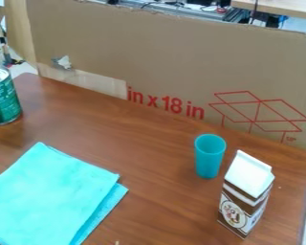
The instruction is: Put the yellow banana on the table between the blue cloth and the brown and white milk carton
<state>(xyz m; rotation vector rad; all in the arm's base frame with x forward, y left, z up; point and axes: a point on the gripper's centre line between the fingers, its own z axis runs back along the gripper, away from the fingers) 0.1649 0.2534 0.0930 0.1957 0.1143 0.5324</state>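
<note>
Cloth (50, 194) partly beyond the view's edge

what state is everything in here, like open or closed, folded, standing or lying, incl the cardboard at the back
green can: upright
turquoise cloth: folded, lying flat
teal cup: upright, open at the top
carton: upright, top folded shut
cardboard: standing up, with a torn spot toward its left
</note>
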